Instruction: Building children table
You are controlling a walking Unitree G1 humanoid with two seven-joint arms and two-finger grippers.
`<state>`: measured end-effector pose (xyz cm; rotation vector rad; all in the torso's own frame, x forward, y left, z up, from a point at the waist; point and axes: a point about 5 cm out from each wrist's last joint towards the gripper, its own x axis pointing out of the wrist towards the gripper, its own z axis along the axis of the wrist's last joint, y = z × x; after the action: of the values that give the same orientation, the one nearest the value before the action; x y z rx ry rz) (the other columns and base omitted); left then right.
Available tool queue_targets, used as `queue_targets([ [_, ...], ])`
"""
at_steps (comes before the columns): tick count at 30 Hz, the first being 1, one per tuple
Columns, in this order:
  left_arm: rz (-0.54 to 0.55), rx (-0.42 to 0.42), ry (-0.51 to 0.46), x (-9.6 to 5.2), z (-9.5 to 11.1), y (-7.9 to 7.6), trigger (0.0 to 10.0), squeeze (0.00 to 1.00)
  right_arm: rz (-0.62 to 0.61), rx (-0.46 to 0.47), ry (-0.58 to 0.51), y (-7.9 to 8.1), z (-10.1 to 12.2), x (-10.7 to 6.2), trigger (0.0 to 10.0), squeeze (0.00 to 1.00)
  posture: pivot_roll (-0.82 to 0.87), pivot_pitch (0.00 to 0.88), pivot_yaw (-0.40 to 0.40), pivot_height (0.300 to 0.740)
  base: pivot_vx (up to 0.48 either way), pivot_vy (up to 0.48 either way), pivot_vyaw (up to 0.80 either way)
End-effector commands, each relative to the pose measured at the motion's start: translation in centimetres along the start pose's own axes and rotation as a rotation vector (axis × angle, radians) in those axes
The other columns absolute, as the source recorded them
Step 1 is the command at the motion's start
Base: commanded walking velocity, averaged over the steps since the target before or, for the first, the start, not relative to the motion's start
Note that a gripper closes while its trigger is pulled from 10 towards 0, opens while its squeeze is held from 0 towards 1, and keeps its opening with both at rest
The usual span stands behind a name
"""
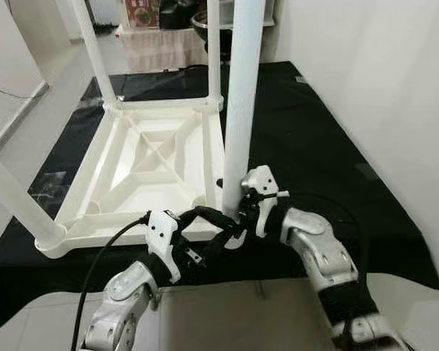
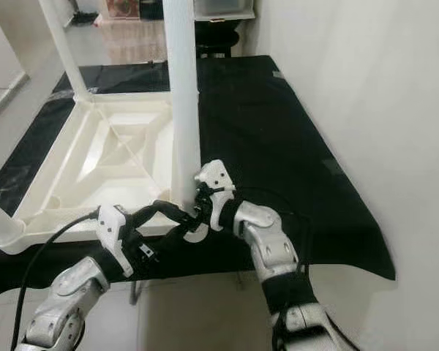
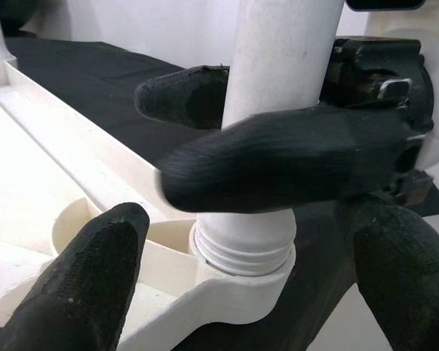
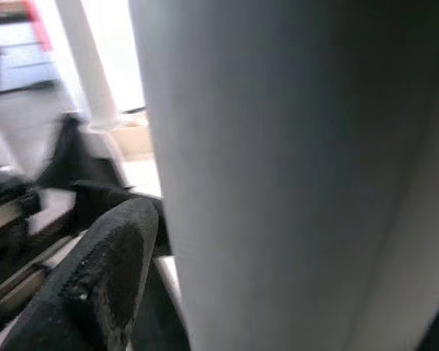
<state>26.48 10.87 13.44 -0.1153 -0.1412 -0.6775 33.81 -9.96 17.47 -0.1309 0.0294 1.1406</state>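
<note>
A white plastic children's table (image 1: 161, 157) lies upside down on a black cloth. Its near right leg (image 1: 241, 95) stands upright in the corner socket, and the threaded base (image 3: 241, 245) shows just above the socket rim. My right gripper (image 1: 235, 208) is open around this leg just above the socket, its black fingers (image 3: 278, 161) on either side of the tube. My left gripper (image 1: 218, 223) is open, one finger (image 3: 80, 285) on each side of the same corner, below the right gripper. The leg fills most of the right wrist view beside one finger (image 4: 102, 270).
Three other legs stand in their sockets: far left (image 1: 95, 51), far right (image 1: 214, 51) and near left (image 1: 14, 201). The black cloth (image 1: 307, 146) spreads toward a white wall (image 1: 395, 88) on the right. A black cable (image 1: 102, 256) runs along my left arm. Furniture stands beyond the table.
</note>
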Motion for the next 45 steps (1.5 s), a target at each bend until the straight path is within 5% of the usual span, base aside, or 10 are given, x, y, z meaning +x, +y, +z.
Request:
queue_targets([
  [1, 0.001, 0.003, -0.010, -0.2, 0.2, -0.1, 10.0, 0.00, 0.055, 0.024, -0.014, -0.4, 0.4, 0.2, 10.0, 0.00, 0.01, 0.095, 0.008, 0.740, 0.000, 0.000, 0.00],
  [11, -0.007, 0.023, 0.006, -0.5, 0.0, -0.7, 10.0, 0.00, 0.077, 0.084, 0.006, -2.4, 0.6, -0.3, 10.0, 0.00, 0.03, 0.097, 0.003, 0.740, 0.000, 0.000, 0.00],
  [12, -0.005, 0.036, 0.017, -0.8, 0.0, -1.0, 10.0, 0.00, 0.075, 0.105, 0.023, -2.9, 0.3, -0.7, 1.2, 0.00, 0.03, 0.099, 0.004, 0.740, 0.000, 0.000, 0.00],
  [13, -0.001, 0.044, 0.028, -1.1, -0.1, -1.3, 10.0, 0.00, 0.075, 0.123, 0.033, -3.3, 0.0, -1.1, 0.0, 0.00, 0.03, 0.099, 0.005, 0.740, 0.000, 0.000, 0.00],
  [23, 0.006, 0.062, 0.105, -2.6, -0.4, -2.4, 10.0, 0.00, -0.005, 0.122, 0.073, -3.7, -1.9, -4.5, 0.0, 0.00, 0.00, 0.102, 0.023, 0.740, 0.000, 0.000, 0.00],
  [28, 0.029, 0.073, 0.125, -3.3, -0.6, -2.1, 10.0, 0.00, -0.748, 0.157, 0.088, -2.0, -4.6, -4.8, 0.0, 0.00, -0.02, 0.115, 0.031, 0.740, 0.000, 0.000, 0.00],
  [38, -0.005, 0.021, 0.132, -2.8, -1.1, -1.0, 10.0, 0.00, -0.653, 0.195, 0.099, 2.7, -5.4, -0.8, 0.0, 0.00, -0.02, 0.086, 0.056, 0.740, 0.000, 0.000, 0.00],
  [39, -0.016, 0.015, 0.131, -2.7, -1.0, -1.1, 10.0, 0.00, -0.639, 0.192, 0.101, 2.5, -5.4, -0.5, 9.6, 0.00, -0.02, 0.084, 0.056, 0.740, 0.000, 0.000, 0.00],
  [44, -0.014, 0.010, 0.124, -2.5, -0.9, -1.1, 10.0, 0.00, -0.577, 0.166, 0.056, 2.1, -4.6, 0.4, 10.0, 0.04, -0.01, 0.088, 0.057, 0.740, 0.000, 0.000, 0.00],
  [45, -0.005, 0.007, 0.119, -2.4, -0.8, -1.1, 10.0, 0.00, -0.501, 0.164, 0.019, 2.3, -3.8, 0.9, 10.0, 1.00, 0.00, 0.089, 0.052, 0.740, 0.000, 0.000, 0.00],
])
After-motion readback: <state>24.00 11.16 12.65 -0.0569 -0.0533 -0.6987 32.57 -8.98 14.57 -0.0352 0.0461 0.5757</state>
